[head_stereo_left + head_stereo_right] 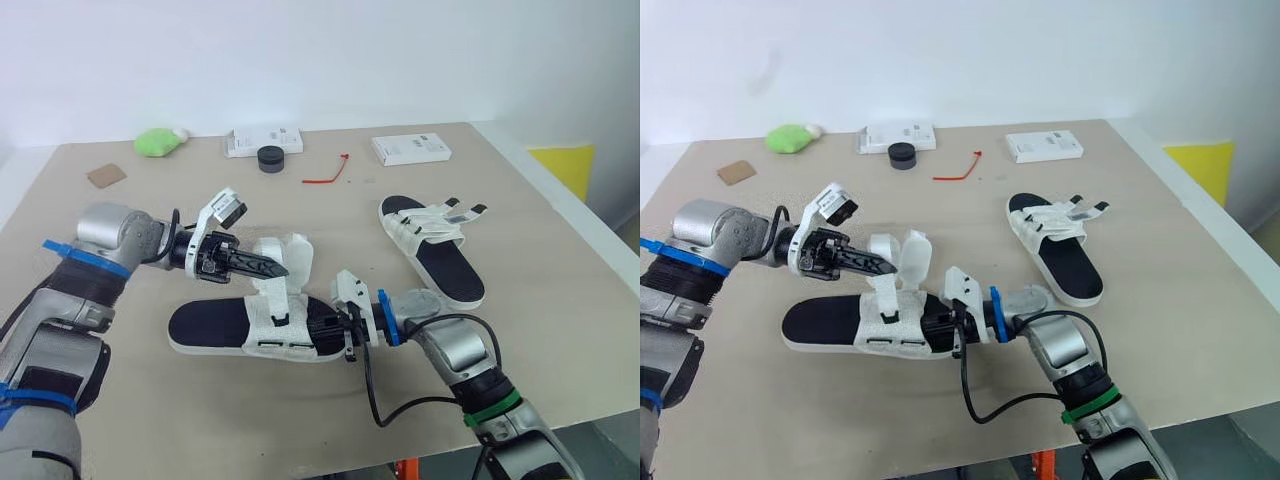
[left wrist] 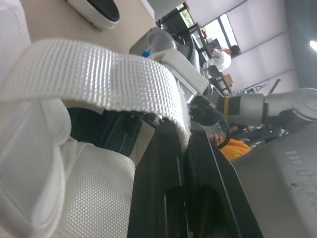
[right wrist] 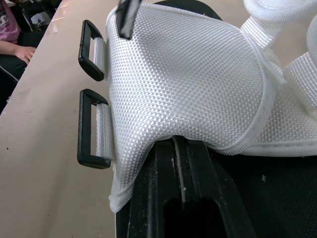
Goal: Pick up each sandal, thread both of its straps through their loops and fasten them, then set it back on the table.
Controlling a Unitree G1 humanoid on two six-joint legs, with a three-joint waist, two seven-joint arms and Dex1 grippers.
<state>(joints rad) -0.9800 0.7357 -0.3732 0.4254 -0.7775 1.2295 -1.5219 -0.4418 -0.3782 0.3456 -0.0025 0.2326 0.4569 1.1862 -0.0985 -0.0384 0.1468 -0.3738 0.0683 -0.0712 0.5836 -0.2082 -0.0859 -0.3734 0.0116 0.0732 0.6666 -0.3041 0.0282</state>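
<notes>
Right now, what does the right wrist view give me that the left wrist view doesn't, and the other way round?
Right wrist view: two black rectangular plastic loops lying on the tan table with a short white webbing tab through each, at the edge of the white mesh flap, which the right pincer pinches. Left wrist view: the white woven webbing strap clamped in the left pincer, and the second sandal's black sole beyond. Both: white mesh of the near sandal and tan tabletop.
</notes>
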